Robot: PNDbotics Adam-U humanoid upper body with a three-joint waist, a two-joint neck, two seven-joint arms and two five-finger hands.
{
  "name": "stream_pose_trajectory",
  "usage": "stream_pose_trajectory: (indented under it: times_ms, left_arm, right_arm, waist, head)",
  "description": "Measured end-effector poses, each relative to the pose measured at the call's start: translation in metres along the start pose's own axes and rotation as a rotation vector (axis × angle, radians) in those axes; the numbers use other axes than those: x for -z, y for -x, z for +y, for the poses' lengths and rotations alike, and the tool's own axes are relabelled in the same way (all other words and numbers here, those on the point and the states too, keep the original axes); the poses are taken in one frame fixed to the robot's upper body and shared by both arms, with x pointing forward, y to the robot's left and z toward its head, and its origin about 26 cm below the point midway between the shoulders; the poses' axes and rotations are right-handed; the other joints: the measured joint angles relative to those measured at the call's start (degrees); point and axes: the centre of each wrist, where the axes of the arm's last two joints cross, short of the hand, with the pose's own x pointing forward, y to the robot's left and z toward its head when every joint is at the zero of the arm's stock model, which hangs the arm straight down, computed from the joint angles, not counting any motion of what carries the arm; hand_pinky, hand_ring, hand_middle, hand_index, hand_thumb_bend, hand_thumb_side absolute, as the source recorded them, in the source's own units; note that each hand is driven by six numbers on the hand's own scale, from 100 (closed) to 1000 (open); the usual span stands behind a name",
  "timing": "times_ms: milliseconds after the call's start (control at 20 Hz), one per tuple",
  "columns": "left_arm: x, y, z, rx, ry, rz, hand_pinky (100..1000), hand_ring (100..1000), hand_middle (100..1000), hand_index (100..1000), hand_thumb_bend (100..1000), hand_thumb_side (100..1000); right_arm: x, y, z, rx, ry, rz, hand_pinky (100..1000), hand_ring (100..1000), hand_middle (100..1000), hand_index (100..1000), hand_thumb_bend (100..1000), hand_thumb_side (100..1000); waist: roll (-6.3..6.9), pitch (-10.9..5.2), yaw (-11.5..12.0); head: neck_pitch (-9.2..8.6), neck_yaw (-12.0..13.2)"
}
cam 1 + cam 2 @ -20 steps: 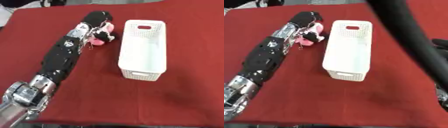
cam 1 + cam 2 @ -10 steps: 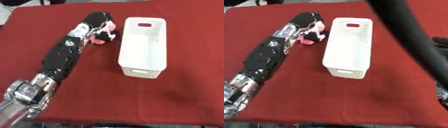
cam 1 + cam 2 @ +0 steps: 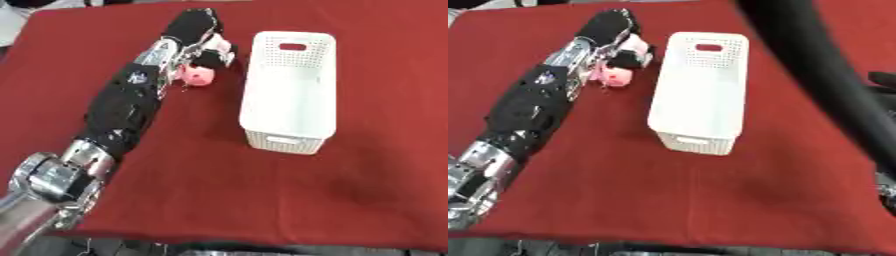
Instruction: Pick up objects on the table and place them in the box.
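Observation:
A small plush toy (image 3: 213,51) in pink, white and black lies on the red table, just left of the far end of the white box. Its round pink part (image 3: 198,76) points toward me. My left arm stretches from the lower left up to the toy. My left hand (image 3: 194,26) sits on top of it, fingers curled round its upper part. The white perforated box (image 3: 289,120) stands lengthwise in the middle, and I see nothing inside it. My right hand shows only in part, at the right edge of the right eye view.
The red tablecloth (image 3: 350,200) covers the whole table. In the right eye view, a thick black blurred band (image 3: 815,65), something close to the camera, crosses from the top centre to the right edge. The table's far edge runs just behind my left hand.
The whole picture has shifted slightly, so the camera moved. My left hand stays on the toy beside the box.

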Motion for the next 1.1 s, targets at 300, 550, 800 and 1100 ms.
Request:
stream_pose_trajectory:
  times_ms: [300,550,800,1100]
  left_arm:
    - [0.005,0.010,0.017,0.031,-0.022,-0.017,204,377,416,495,100,715]
    - [0.012,0.014,0.037,0.072,-0.044,-0.041,201,384,425,508,100,709]
    - [0.020,0.009,0.061,0.074,-0.114,-0.069,175,383,425,509,100,708]
    - [0.026,-0.007,0.085,0.021,-0.190,-0.138,134,377,421,508,100,722]
  right_arm:
    - [-0.002,0.000,0.001,0.002,-0.004,0.011,659,793,845,782,130,727]
    - [-0.003,0.000,0.001,0.002,-0.005,0.013,658,792,845,782,129,727]
    - [-0.003,0.000,0.000,0.003,-0.004,0.015,658,791,844,782,129,728]
    - [-0.003,0.000,0.000,0.007,-0.001,0.015,658,790,844,782,126,729]
  waist:
    - [0.04,-0.93,0.1]
    - [0.08,-1.38,0.1]
    - [0.18,-1.55,0.1]
    - [0.21,-1.69,-0.2]
  head:
    - [0.09,0.0]
    - [0.10,0.0]
    - [0.10,0.0]
    - [0.10,0.0]
